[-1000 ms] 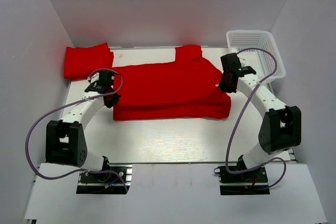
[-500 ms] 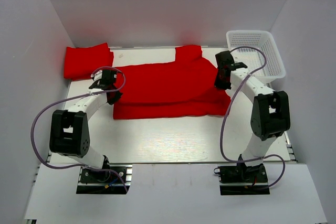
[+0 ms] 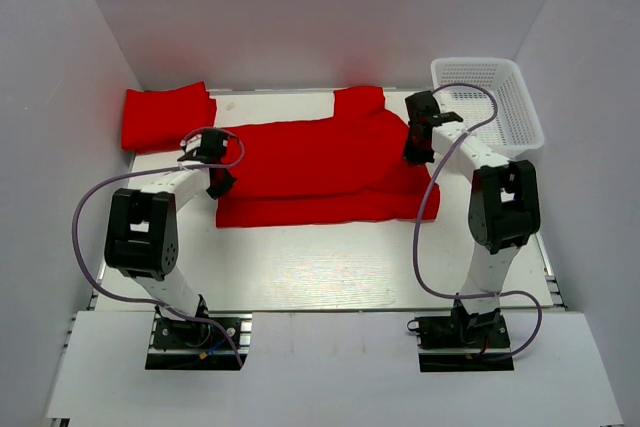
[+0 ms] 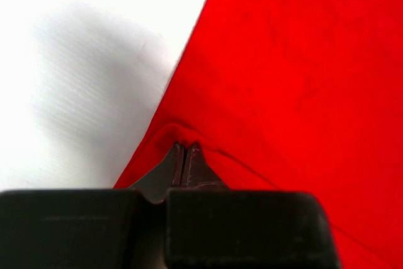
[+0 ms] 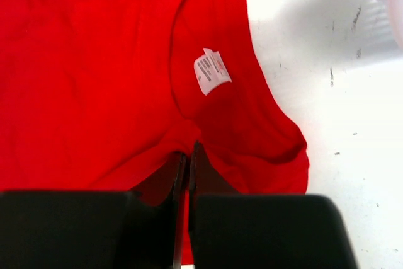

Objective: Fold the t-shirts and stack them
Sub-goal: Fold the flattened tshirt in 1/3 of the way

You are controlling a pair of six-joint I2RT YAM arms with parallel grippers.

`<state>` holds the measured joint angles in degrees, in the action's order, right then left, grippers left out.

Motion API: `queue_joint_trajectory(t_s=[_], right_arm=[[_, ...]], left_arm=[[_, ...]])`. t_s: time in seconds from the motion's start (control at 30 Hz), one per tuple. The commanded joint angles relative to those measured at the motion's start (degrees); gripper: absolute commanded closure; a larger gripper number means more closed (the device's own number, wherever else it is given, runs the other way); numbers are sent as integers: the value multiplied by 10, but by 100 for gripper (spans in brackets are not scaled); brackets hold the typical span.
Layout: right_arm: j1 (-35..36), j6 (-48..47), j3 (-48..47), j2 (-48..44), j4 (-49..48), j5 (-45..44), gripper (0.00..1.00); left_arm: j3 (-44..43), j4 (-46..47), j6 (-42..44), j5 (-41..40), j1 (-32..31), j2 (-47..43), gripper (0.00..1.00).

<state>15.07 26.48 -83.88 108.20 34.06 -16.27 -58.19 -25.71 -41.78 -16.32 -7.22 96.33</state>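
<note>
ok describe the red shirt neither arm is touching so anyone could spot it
Start at the white table and go to its far left corner, by the back wall. The t-shirt there is a small, compact red bundle, unlike the large spread t-shirt mid-table, whose edges the left claw and right claw pinch.

Basket (image 3: 505, 87) near right fingers (image 5: 180, 173).
</note>
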Motion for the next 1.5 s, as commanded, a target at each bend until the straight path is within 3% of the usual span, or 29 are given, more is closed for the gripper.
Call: queue_joint_trajectory(t_s=[0.0, 0.1, 0.13, 0.2, 0.23, 0.27, 0.47, 0.5, 0.73, 0.9, 1.0, 1.17, 1.47], right_arm=[[-4, -6, -38, 20, -13, -3, 100], [-2, -6, -48, 33, -13, -1, 100], [-2, -6, -52, 36, -15, 0, 97], [-1, -7, -65, 43, -13, 7, 78], [-1, -10, -67, 45, -14, 10, 72], [-2, -11, -80, 46, -13, 15, 61], [2, -34, -101, 34, -22, 65, 32], [1, -48, -101, 32, -23, 74, 10], [5, -66, -44, -37, -44, 148, 10], [7, -58, 115, -167, -134, 215, 10], [7, -65, 207, -195, -170, 236, 10], [7, -64, 219, -169, -176, 270, 10], [-1, -28, 292, -135, -220, 208, 10]], left_arm=[[-35, -17, -5, -27, 4, 4, 100], [-49, -35, -12, -40, 4, 10, 61], [-55, -47, -12, -49, 4, 10, 31], [-61, -52, -18, -60, 4, 10, 15], [-68, -60, -18, -60, 4, 4, 2], [-74, -70, -18, -65, 4, 4, 0], [-117, -98, -18, -79, 4, -22, 0], [-117, -98, -18, -79, 4, -32, 0], [-122, -86, 33, -21, 4, -68, 0], [-94, -38, 76, 104, -9, -62, 0], [-58, 5, 93, 165, -9, -35, 0], [-51, -7, 93, 165, -20, 2, 0], [69, 15, 82, 165, -26, -17, 0]])
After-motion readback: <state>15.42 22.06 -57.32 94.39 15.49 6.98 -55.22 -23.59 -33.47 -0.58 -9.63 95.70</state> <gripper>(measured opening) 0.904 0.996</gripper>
